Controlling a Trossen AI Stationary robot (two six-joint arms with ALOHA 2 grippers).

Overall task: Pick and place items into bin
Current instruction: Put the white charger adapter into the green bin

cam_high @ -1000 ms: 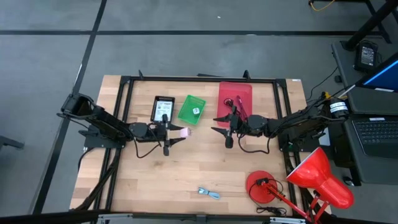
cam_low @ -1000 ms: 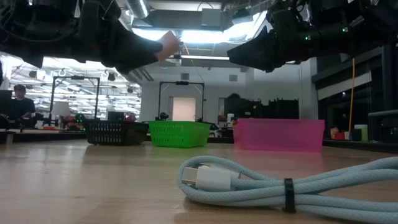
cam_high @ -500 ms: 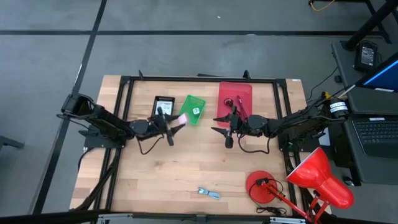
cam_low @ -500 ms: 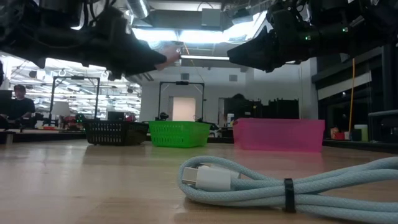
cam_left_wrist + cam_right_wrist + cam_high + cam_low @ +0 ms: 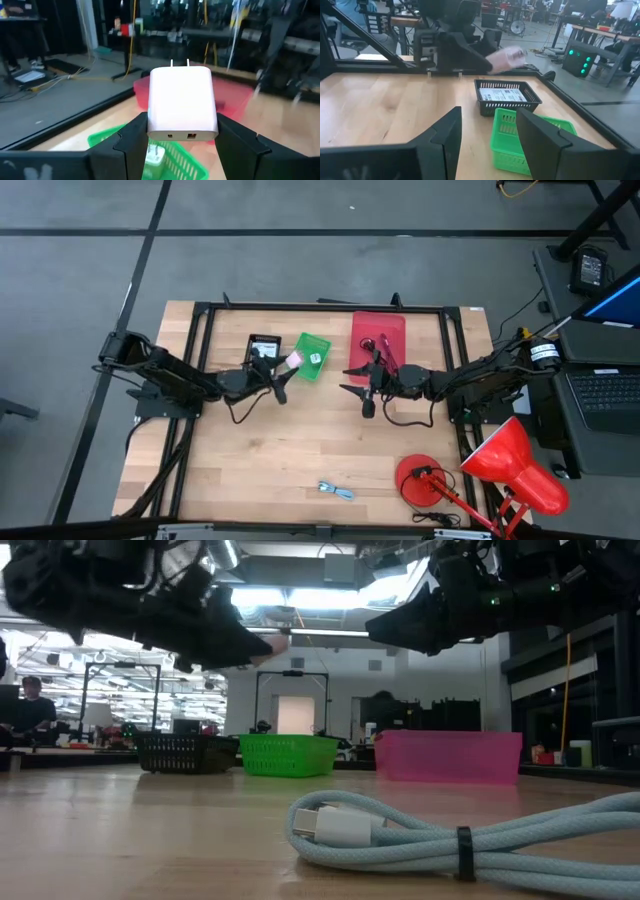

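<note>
My left gripper (image 5: pixel 287 368) is shut on the pink cube (image 5: pixel 294 361), a pale pink plug block with two prongs. It hovers at the near-left edge of the green bin (image 5: pixel 308 355). In the left wrist view the pink cube (image 5: pixel 182 102) fills the middle, with the green bin (image 5: pixel 172 157) below it holding a white plug block. My right gripper (image 5: pixel 348 379) hangs open and empty near the red bin (image 5: pixel 378 338). The black bin (image 5: pixel 507 95) holds white printed packets. A blue-white cord (image 5: pixel 400 835) lies coiled on the table's near part. My left gripper pinches the pink cube between its two fingers (image 5: pixel 131 142), one on each opposite side wall (image 5: pixel 152 120), at the end with the two small ports. The prongs (image 5: pixel 180 63) point away from the wrist. The cube is lifted clear, over the green bin's edge.
Three bins stand in a row at the far side: black (image 5: pixel 262 352), green, red. A red desk lamp (image 5: pixel 500 470) occupies the near right corner. A black frame rail (image 5: pixel 320 307) runs around the table's far edge. Bare wood lies between the bins and the cord (image 5: pixel 336 491).
My left gripper, still shut on the pink cube, has swung toward the table's far edge and reached the green bin. The cube has travelled with it, staying lifted. My right arm has kept still.
</note>
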